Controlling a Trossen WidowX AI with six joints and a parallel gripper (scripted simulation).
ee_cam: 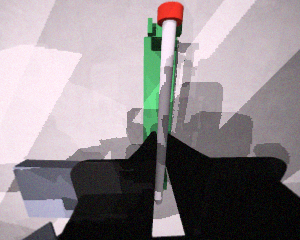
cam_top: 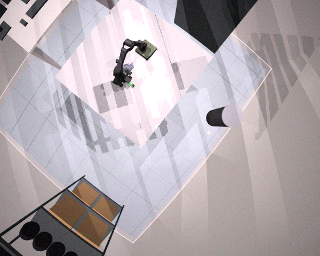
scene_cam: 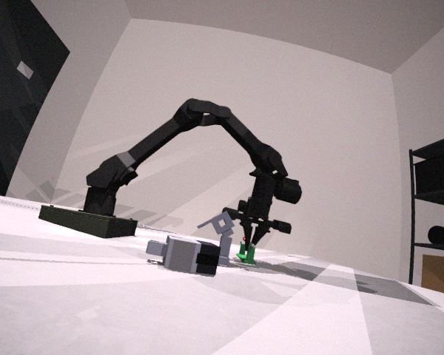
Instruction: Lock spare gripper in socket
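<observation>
1. One pale patch (scene_cam: 24, 69) on the dark panel (scene_cam: 38, 41), 10 o'clock in the exterior view. Any writing on it too small to make out.
2. Gripper (cam_top: 128, 79) (scene_cam: 251, 246) (ee_cam: 158, 135): closed on the lock pin (cam_top: 133, 85) (scene_cam: 243, 237) (ee_cam: 165, 90), a slim pale rod with a red cap. Wrist view: cap at 12 o'clock, beyond the fingertips; the rod runs down between the fingers, other end near 6 o'clock.
3. Pin clear of the mount's square socket. Green holder (cam_top: 130, 84) (scene_cam: 249, 257) (ee_cam: 151, 85) behind the rod in the wrist view, below the fingertips in the exterior. Whether pin and holder touch, cannot tell.
4. Mount (scene_cam: 222, 222), blue-grey, its square opening tilted: 10 o'clock from the fingertips in the exterior view, near them.
5. Spare gripper (scene_cam: 182, 254), grey and black block with a tab, lies on the table (cam_top: 113, 104) (scene_cam: 138, 305) (ee_cam: 30, 100), 9 o'clock from the fingertips. Undocked. Its black end overlaps the mount's foot from this side; contact unclear.
6. Wrist view, 8 o'clock: blue-grey block (ee_cam: 45, 187) beside the left-hand finger in the frame. Which piece, cannot tell.
7. Arm (cam_top: 122, 56) (scene_cam: 157, 139) arches over from its dark green base (cam_top: 146, 56) (scene_cam: 120, 229); top view puts the base at 1 o'clock from the gripper.
8. Shelf rack (scene_cam: 411, 214), exterior view, 3 o'clock, well apart.
</observation>
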